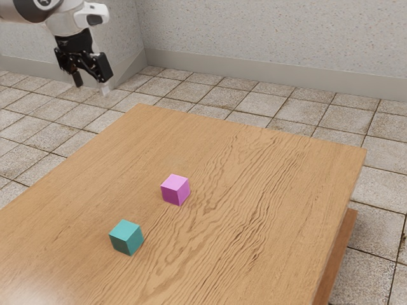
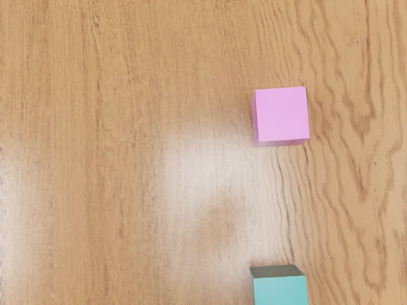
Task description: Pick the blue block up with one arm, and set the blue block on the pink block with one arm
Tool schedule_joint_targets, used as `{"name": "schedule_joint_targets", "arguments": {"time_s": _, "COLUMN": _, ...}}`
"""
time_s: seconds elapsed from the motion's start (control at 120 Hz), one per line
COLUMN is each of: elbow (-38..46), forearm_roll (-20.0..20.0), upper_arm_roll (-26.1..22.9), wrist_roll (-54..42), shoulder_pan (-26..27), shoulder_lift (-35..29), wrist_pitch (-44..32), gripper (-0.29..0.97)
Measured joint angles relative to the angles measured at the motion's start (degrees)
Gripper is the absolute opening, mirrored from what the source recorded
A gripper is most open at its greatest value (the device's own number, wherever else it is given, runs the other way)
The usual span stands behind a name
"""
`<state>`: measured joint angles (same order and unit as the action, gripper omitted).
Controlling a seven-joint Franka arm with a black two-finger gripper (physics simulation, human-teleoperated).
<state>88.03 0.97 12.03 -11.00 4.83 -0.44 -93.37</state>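
Open wooden tabletop [image 1: 267, 165] on every side of both blocks, widest toward the exterior view's right. Standing in the way: teal-blue block [image 1: 126, 237] nearer, pink block [image 1: 175, 189] just beyond it, apart, with a bare gap between.

Wooden table [image 1: 254, 165], pink block [image 1: 175, 189] and blue block [image 1: 126, 237] apart on its top

Oblique side view, overhead wrist view, pink block [image 1: 175, 189] shared

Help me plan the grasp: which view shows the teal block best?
The exterior view: the whole teal block shows, three faces visible, on the table apart from the pink block. The wrist view catches just part of it.
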Motion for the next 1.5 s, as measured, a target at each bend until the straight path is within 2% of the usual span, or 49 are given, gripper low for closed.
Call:
{"name": "schedule_joint_targets", "arguments": {"time_s": 0.15, "elbow": 3.2, "forearm_roll": 0.1, "upper_arm_roll": 0.1, "wrist_roll": -1.5, "shoulder_pan": -0.3, "shoulder_lift": -1.8, "wrist_pitch": -1.8, "gripper": 0.68}}
{"name": "schedule_joint_targets", "arguments": {"time_s": 0.217, "elbow": 11.9, "forearm_roll": 0.1, "upper_arm_roll": 0.0, "wrist_roll": -2.0, "shoulder_pan": 0.9, "shoulder_lift": -6.4, "wrist_pitch": -3.2, "gripper": 0.68}}
{"name": "schedule_joint_targets", "arguments": {"time_s": 0.308, "elbow": 29.4, "forearm_roll": 0.0, "upper_arm_roll": 0.0, "wrist_roll": -2.4, "shoulder_pan": 2.6, "shoulder_lift": -11.7, "wrist_pitch": -9.4, "gripper": 0.68}}
{"name": "schedule_joint_targets", "arguments": {"time_s": 0.392, "elbow": 40.8, "forearm_roll": -0.2, "upper_arm_roll": -0.1, "wrist_roll": -2.4, "shoulder_pan": 3.0, "shoulder_lift": -12.7, "wrist_pitch": -16.8, "gripper": 0.68}}
{"name": "schedule_joint_targets", "arguments": {"time_s": 0.483, "elbow": 48.0, "forearm_roll": -0.7, "upper_arm_roll": -0.1, "wrist_roll": -2.5, "shoulder_pan": 3.1, "shoulder_lift": -12.1, "wrist_pitch": -24.4, "gripper": 0.68}}
{"name": "schedule_joint_targets", "arguments": {"time_s": 0.683, "elbow": 49.5, "forearm_roll": -1.0, "upper_arm_roll": -0.1, "wrist_roll": -2.5, "shoulder_pan": 3.5, "shoulder_lift": -11.3, "wrist_pitch": -28.5, "gripper": 0.68}}
{"name": "schedule_joint_targets", "arguments": {"time_s": 0.833, "elbow": 49.9, "forearm_roll": -2.7, "upper_arm_roll": -0.2, "wrist_roll": -2.5, "shoulder_pan": 3.5, "shoulder_lift": -6.1, "wrist_pitch": -33.3, "gripper": 0.68}}
{"name": "schedule_joint_targets", "arguments": {"time_s": 1.025, "elbow": 50.0, "forearm_roll": -10.5, "upper_arm_roll": -0.2, "wrist_roll": -2.5, "shoulder_pan": 3.5, "shoulder_lift": -2.9, "wrist_pitch": -37.1, "gripper": 0.68}}
{"name": "schedule_joint_targets", "arguments": {"time_s": 1.117, "elbow": 50.6, "forearm_roll": -12.5, "upper_arm_roll": -0.2, "wrist_roll": -2.6, "shoulder_pan": 3.7, "shoulder_lift": -3.4, "wrist_pitch": -37.9, "gripper": 0.68}}
{"name": "schedule_joint_targets", "arguments": {"time_s": 1.217, "elbow": 51.7, "forearm_roll": -11.2, "upper_arm_roll": -0.2, "wrist_roll": -2.8, "shoulder_pan": 4.1, "shoulder_lift": -4.7, "wrist_pitch": -38.4, "gripper": 0.68}}
{"name": "schedule_joint_targets", "arguments": {"time_s": 1.5, "elbow": 52.6, "forearm_roll": -9.8, "upper_arm_roll": -0.2, "wrist_roll": -3.4, "shoulder_pan": 5.3, "shoulder_lift": -3.1, "wrist_pitch": -39.0, "gripper": 0.68}}
